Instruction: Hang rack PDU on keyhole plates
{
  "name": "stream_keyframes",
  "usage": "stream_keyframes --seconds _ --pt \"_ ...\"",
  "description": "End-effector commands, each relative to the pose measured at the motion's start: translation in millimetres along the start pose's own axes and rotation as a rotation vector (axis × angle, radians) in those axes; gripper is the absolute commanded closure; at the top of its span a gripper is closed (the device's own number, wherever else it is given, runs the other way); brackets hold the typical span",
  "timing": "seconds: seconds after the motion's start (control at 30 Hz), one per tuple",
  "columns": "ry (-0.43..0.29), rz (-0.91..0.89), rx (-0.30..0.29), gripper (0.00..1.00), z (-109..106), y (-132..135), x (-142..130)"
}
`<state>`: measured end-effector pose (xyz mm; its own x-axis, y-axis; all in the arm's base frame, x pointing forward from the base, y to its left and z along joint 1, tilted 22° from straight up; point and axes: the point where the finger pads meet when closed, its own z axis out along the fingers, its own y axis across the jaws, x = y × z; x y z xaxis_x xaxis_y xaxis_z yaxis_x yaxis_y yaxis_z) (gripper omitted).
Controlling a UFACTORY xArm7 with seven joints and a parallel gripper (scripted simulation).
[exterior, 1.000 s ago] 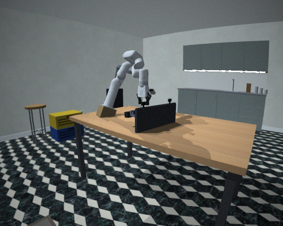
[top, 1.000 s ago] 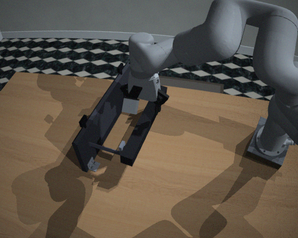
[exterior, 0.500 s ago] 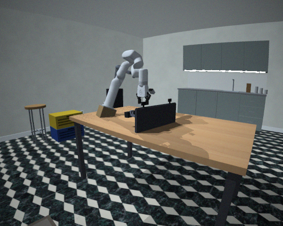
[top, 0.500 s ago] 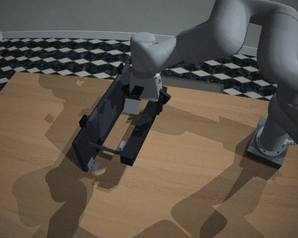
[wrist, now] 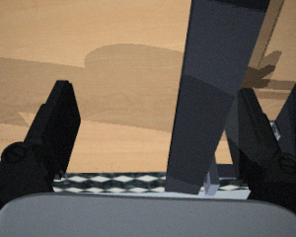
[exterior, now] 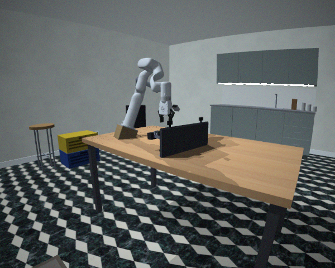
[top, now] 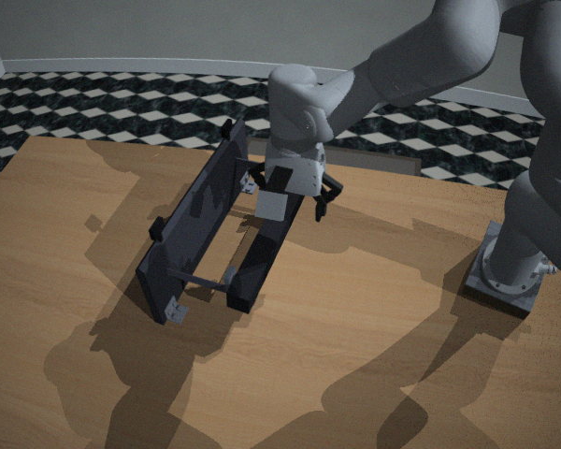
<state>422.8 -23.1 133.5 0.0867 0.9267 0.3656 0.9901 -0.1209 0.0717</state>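
With the fingers spread wide and nothing between them, the gripper (top: pixel 294 203) hovers over the far end of the power strip (top: pixel 259 253), a long dark bar held up off the table (top: pixel 367 313). It hangs on the plates at the ends of the upright dark panel's two arms. No readable labels or writing anywhere. From the wrist view the strip runs out of frame, and the keyhole plates are too small to make out.

Dark grey PDU (top: pixel 259 251), tan wood-grain table (top: pixel 367 313), black-and-white checkered floor (top: pixel 102 106).
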Motion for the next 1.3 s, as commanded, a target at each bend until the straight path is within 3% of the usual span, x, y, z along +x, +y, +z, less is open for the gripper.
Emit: stream_keyframes --seconds 0.0,0.23,0.6,1.27 --pt "-0.006 0.003 -0.009 0.00 -2 -15 -1" --pt "-0.006 0.003 -0.009 0.00 -2 -49 -1" --pt "-0.006 0.003 -0.009 0.00 -2 -79 0" --pt "-0.006 0.003 -0.009 0.00 -2 -85 0"
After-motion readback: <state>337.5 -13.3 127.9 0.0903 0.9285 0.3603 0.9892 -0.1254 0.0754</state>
